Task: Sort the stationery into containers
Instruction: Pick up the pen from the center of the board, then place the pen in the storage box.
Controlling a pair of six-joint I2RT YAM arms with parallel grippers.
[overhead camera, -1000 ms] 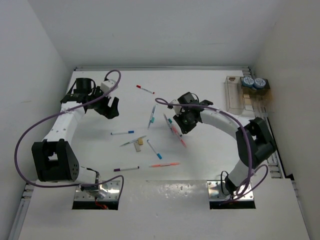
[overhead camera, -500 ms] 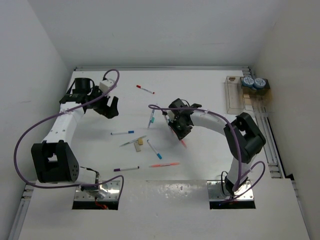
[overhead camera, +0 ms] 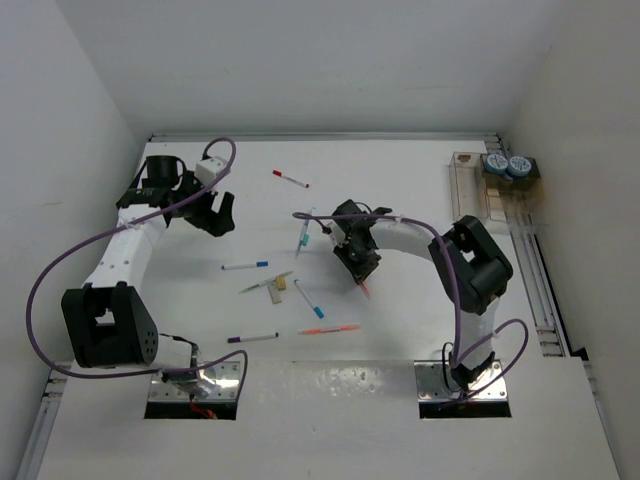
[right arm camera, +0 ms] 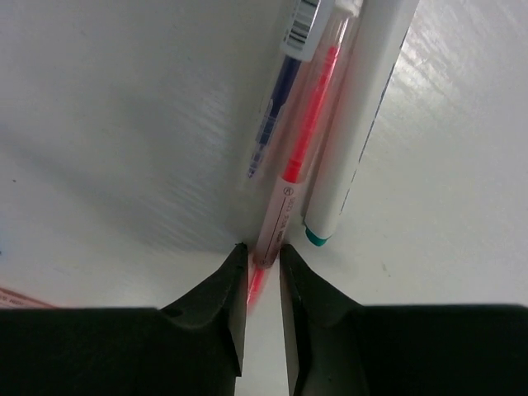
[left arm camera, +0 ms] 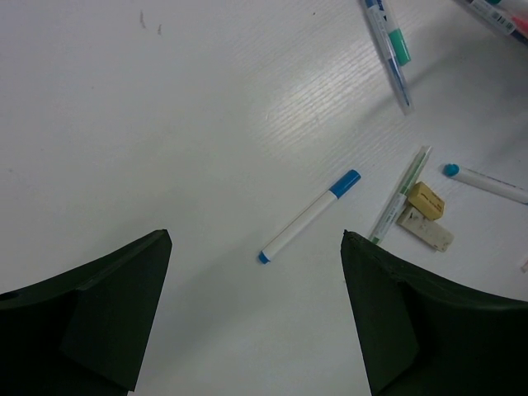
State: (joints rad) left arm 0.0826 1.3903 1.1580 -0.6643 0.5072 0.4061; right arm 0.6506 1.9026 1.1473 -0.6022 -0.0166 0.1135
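Observation:
My right gripper (right arm camera: pixel 264 252) is shut on the end of a pink-red pen (right arm camera: pixel 297 165), which lies on the table between a clear blue-ink pen (right arm camera: pixel 276 115) and a white pen with a teal end (right arm camera: pixel 355 124). From above, this gripper (overhead camera: pixel 357 262) is at mid-table. My left gripper (left arm camera: pixel 256 239) hangs open and empty above a white pen with a blue cap (left arm camera: pixel 308 216); in the top view that gripper (overhead camera: pixel 215 215) is at the far left. The clear container (overhead camera: pixel 466 188) and the tan container (overhead camera: pixel 497 195) stand at the far right, two blue-grey rolls (overhead camera: pixel 506 164) on top.
Loose on the table are a red-capped pen (overhead camera: pixel 291 179), a teal pen (overhead camera: pixel 303 235), a green pen (overhead camera: pixel 265 283) beside a tan block (overhead camera: pixel 281 284), a blue-tipped pen (overhead camera: pixel 308 299), an orange pen (overhead camera: pixel 328 329) and a purple-capped pen (overhead camera: pixel 252 339). Walls close in on the left, back and right.
My right arm has folded in, and its gripper has slid left along the pen cluster to the pink-red pen's end. The left gripper has barely moved.

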